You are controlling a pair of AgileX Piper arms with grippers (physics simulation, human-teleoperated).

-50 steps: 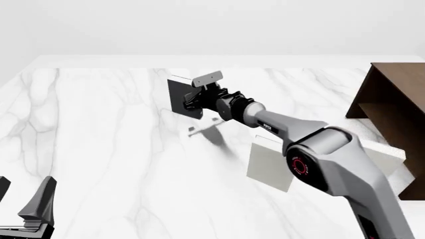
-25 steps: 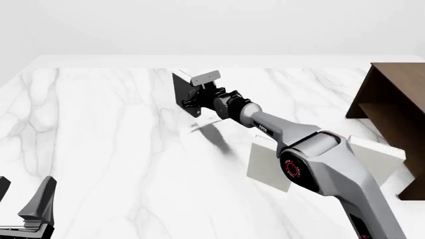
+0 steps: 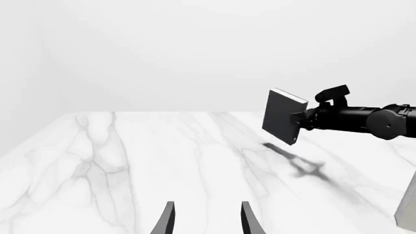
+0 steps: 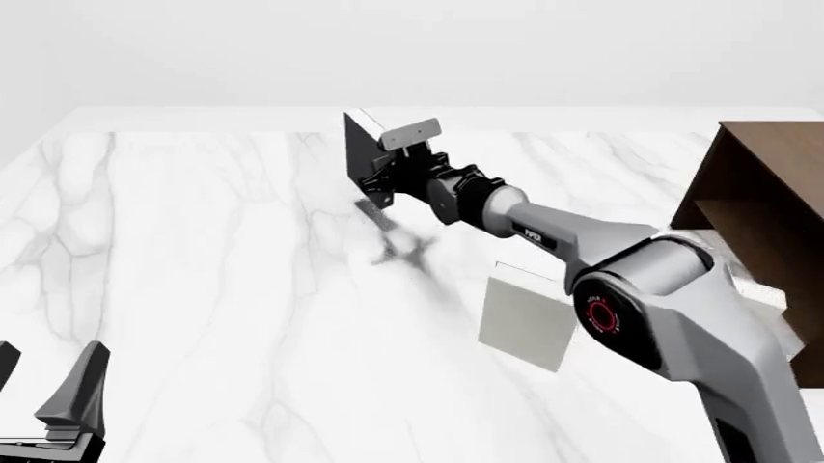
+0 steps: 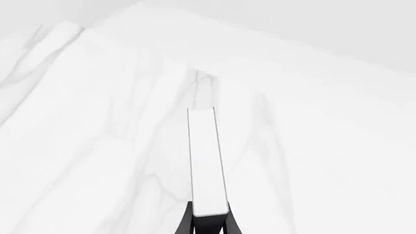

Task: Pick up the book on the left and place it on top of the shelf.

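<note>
Spanning the whole scene, the white marble table (image 4: 193, 289) carried everything I had to work with, and the shelf (image 4: 759, 207) stood at its far right edge, its dark flat top only partly in the front view. I judged that flat top to be the destination, well apart from the load, so a long sweep to the right remained. My right arm (image 4: 644, 299) reached diagonally across the table because the target had lain on the left side, beyond the two pale books. One light grey book (image 4: 526, 323) stood on edge just beside that arm; a second pale book (image 4: 740, 289) showed behind the arm, mostly hidden. The book (image 4: 365, 154), dark with a white page edge, hung clear of the table, its shadow cast on the marble below it. I held it nearly upright, gripped by one edge, presumably so that it could later be tipped flat onto the shelf. The right gripper (image 4: 386, 176) had its fingers clamped on that book, the wrist view showing the white page edge rising from between the closed jaws. The left gripper (image 3: 205, 222) rested idle near my side, fingers apart and holding nothing.
</note>
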